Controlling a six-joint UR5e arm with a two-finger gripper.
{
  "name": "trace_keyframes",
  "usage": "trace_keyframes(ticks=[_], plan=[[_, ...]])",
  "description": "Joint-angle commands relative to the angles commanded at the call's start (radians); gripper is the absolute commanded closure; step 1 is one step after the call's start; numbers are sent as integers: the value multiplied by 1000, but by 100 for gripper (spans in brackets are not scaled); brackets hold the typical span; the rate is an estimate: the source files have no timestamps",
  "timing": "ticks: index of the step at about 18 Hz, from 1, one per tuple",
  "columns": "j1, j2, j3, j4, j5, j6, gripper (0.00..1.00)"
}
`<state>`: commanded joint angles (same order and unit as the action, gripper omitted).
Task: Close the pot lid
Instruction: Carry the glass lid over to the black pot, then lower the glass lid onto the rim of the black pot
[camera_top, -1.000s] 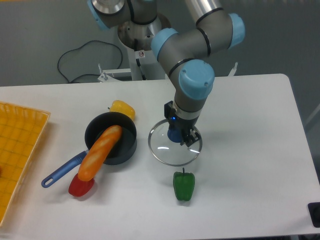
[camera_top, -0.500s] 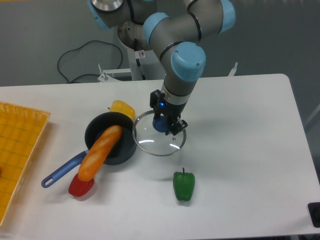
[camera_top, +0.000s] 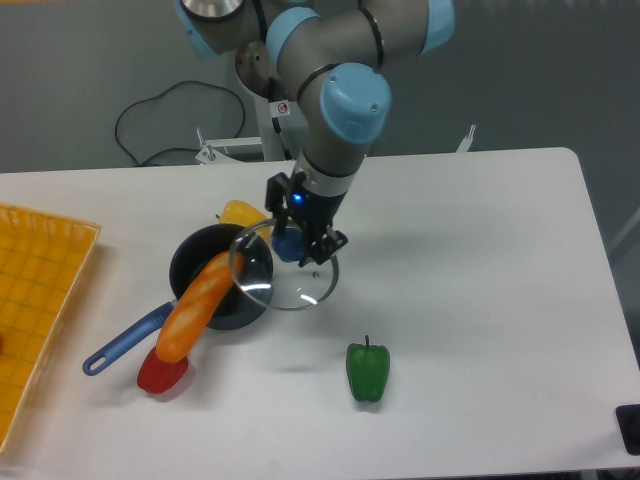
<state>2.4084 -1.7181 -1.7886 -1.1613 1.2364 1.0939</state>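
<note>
— Where is the pot lid (camera_top: 283, 268) compared with half a second ago?

— Further left. Its left edge now overlaps the right rim of the pot (camera_top: 221, 276), whereas before it hung just beside the pot, and a second ago it was well to the right, above the green pepper (camera_top: 368, 371).

— And the gripper (camera_top: 296, 243)?

— It has travelled left with the lid. Its fingers are clamped on the lid's blue knob, and the glass disc hangs beneath them, lifted off the desk (camera_top: 480, 300).

— Has anything else moved?

— No. The pot sits in the same spot, its blue handle (camera_top: 127, 340) pointing to the lower left. The baguette (camera_top: 199, 306) lies slanted across the pot, one end inside and the other sticking out over the rim toward the red pepper (camera_top: 162, 372). The yellow pepper (camera_top: 245, 216) is behind the pot, and the orange tray (camera_top: 38, 300) is at the left edge, all as before.

— Is the lid level?

— Hard to tell; it looks roughly flat.
</note>
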Motion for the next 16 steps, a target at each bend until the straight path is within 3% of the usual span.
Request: trace_keyframes(ticks=[9, 16], plan=[[-51, 29, -74, 49, 9, -40, 52], [-72, 41, -98, 48, 9, -58, 52]])
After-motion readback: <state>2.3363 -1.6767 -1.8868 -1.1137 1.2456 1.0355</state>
